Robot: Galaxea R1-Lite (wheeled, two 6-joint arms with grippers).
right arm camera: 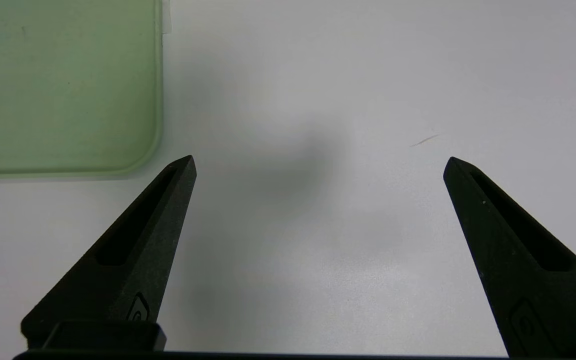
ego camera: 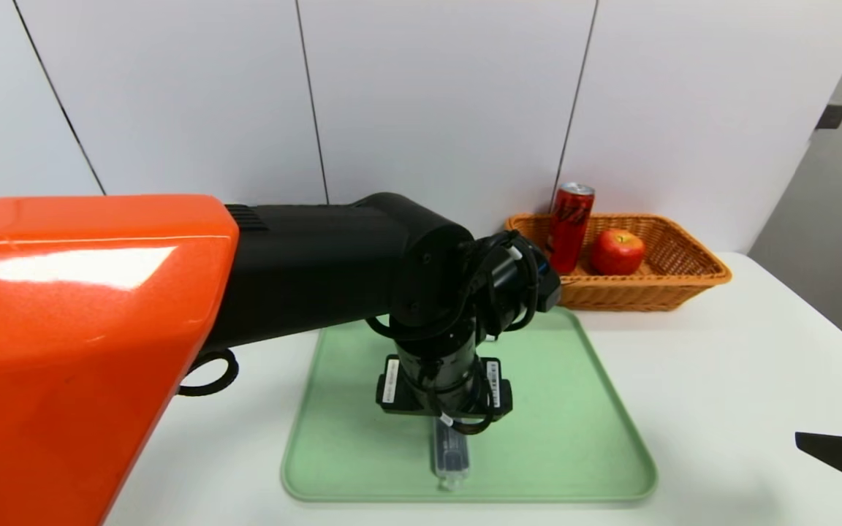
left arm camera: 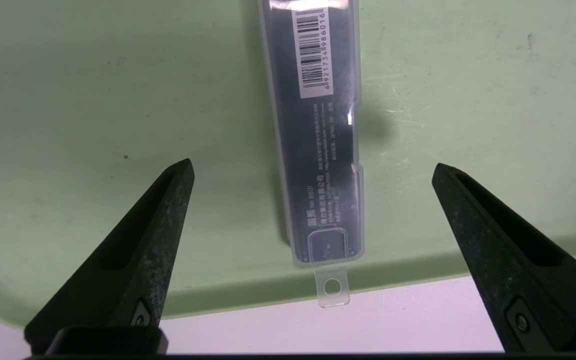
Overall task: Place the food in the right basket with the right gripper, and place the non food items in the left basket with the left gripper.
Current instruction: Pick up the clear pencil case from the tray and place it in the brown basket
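The left pincer (left arm camera: pixel 313 170) hangs spread wide over a slim clear plastic case with a dark insert and barcode label (left arm camera: pixel 315 135), one finger on each side of it and neither touching. The case lies flat on the pale green plastic tray (ego camera: pixel 574 438), near the tray's front edge, with its clear hang tab jutting over the rim. In the head view the left arm, orange shell and black forearm, reaches across from the left and bends down at the wrist so the pincer points straight at the tray.

The right pincer (right arm camera: pixel 318 165) is also spread, holding nothing, parked well above the white surface (ego camera: pixel 742 365) just off the tray's corner.

On progress: a red drink can (ego camera: pixel 569 226) and a red apple (ego camera: pixel 617 251) already sit in the woven wicker basket (ego camera: pixel 684 281) at the right rear, so the food side looks done. The case appears to be the last item on the tray, and the step in hand seems to be grasping it. The left basket is hidden behind the left arm, so what it holds cannot be told.
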